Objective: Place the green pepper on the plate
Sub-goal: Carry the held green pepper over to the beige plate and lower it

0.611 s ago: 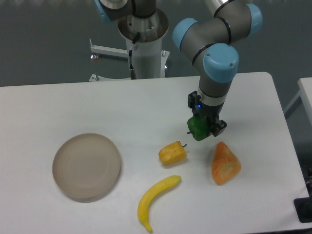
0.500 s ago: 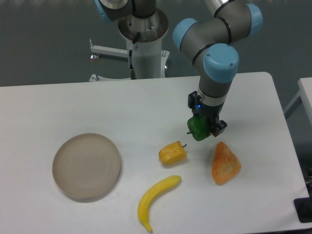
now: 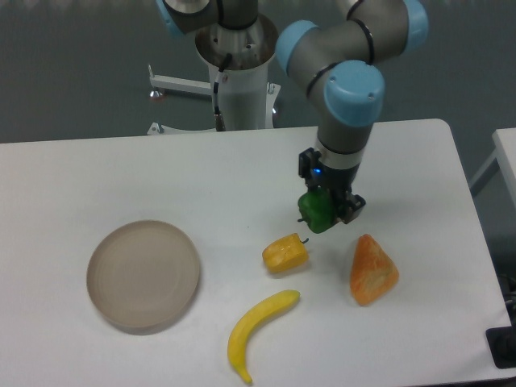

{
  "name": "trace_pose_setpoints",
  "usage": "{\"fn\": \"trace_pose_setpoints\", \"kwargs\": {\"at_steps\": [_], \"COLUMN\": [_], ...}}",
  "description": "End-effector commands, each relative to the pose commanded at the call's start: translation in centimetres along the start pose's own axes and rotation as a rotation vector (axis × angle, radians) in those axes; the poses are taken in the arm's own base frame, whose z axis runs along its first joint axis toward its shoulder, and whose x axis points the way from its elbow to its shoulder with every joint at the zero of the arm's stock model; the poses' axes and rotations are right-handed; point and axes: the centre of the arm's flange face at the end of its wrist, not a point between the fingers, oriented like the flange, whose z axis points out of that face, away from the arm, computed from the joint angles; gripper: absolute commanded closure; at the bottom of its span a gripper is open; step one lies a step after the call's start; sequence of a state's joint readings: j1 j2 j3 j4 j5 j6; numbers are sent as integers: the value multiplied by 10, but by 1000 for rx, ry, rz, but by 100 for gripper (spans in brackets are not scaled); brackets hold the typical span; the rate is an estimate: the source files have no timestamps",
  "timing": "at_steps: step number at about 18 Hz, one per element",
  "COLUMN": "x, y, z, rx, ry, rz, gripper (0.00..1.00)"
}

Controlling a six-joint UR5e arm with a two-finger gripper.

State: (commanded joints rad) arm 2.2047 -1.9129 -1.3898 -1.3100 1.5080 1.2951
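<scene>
White worktop [image 3: 161, 173] fills most of the single fixed view, with a dark grey floor behind it and the arm's white pedestal [image 3: 239, 85] standing at the far edge.

Arm: grey links with light-blue joint caps reach down from the upper right to a point right of centre. The claw [image 3: 322, 211] points downward and is closed on the green pepper [image 3: 317, 211], which sits between its dark fingers with its short stem facing left. A small blue light shows on the wrist just above. The pepper appears lifted clear of the worktop, though contact cannot be ruled out from this angle.

Plate [image 3: 143, 275]: round, beige-grey, raised rim, lying at the near left, well apart from the pepper and holding nothing.

Other items: a yellow pepper [image 3: 285, 252] lies just below and left of the claw. A banana [image 3: 256, 330] lies near the front edge, below the yellow pepper. An orange wedge-shaped item [image 3: 372, 269] lies to the right, below the claw.
</scene>
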Motion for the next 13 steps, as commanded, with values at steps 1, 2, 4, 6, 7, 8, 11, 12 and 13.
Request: {"fn": "trace_pose_setpoints", "kwargs": {"at_steps": [1,2,4,6,7,8,11,12,13], "x": [8,14,28,44,55,62,77,85,94], "y": [-16,-28,-54,-84,-104,-117,-152,-165,-177], "z": [3,7,15,29,37,45,66,72,78], "rx": [14,25,39,42,40,40,51,57,57], "ry": [11,21,35,60,67,70,60,55,59], "rz": [1,-9,-17,-36,-50,-50,-49,-47,-40], "gripper": [79,79,79,79,79,79,79,79,79]}}
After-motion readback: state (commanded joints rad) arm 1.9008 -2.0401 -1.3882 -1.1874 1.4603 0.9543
